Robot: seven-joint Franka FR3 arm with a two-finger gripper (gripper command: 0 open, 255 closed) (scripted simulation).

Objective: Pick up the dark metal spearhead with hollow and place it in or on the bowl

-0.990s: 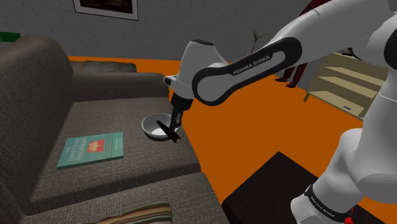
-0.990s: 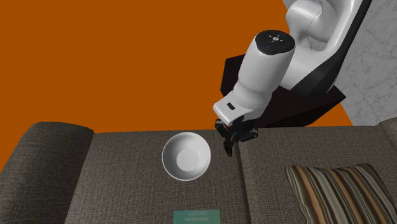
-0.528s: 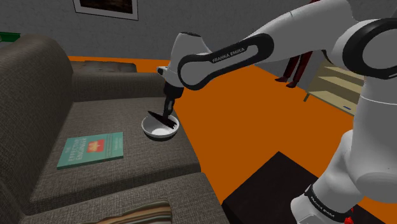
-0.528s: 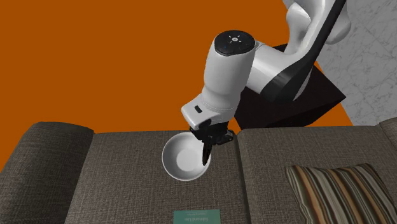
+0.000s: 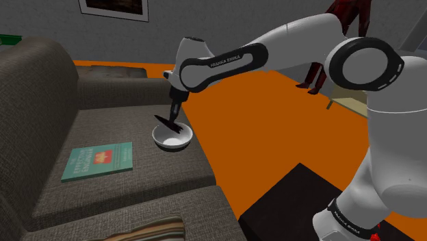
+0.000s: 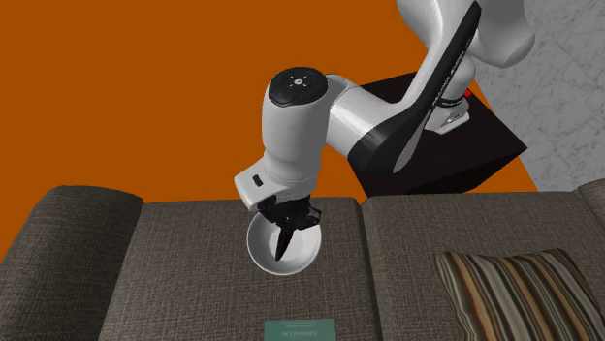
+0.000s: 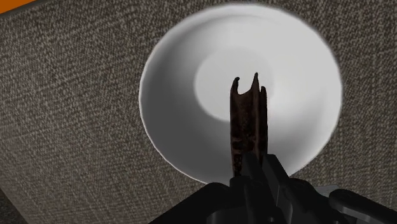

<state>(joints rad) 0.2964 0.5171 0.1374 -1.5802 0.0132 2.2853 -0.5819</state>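
The claw [image 7: 254, 162] is pinched on the spearhead [image 7: 247, 121], its two black fingers [image 7: 275, 175] clasping the near end of the piece. The spearhead is dark, rust-brown and rough, and its free end is split into two short prongs around a hollow. It juts out from the claw over the inside of the white bowl [image 7: 172, 95], its pronged end lying over the bowl's pale middle. Whether it touches the bowl cannot be told.

In the shoulder view the claw [image 5: 172, 118] hangs from the white arm right above the bowl [image 5: 159, 140]. The spearhead [image 5: 166, 123] slants down toward that view's right, over the far side of the rim. In the second exterior view the claw [image 6: 288, 228] points down and the spearhead [image 6: 282, 244] dips within the bowl's [image 6: 260, 254] round outline.

The bowl stands on the seat of a sofa [image 5: 116, 116] covered in dark grey-brown woven cloth, close to the seat's edge by the orange floor [image 5: 253, 150]. A teal book [image 5: 97, 160] lies flat on the same seat, apart from the bowl, toward the shoulder view's left and nearer the camera. A striped cushion [image 6: 514, 286] rests on the next seat, at the second exterior view's right. The black stand [image 6: 456, 145] sits on the floor beyond the sofa in that view. A framed picture [image 5: 113, 7] hangs on the grey wall at the far side, and a pale shelf [image 5: 363, 89] stands at the shoulder view's right.
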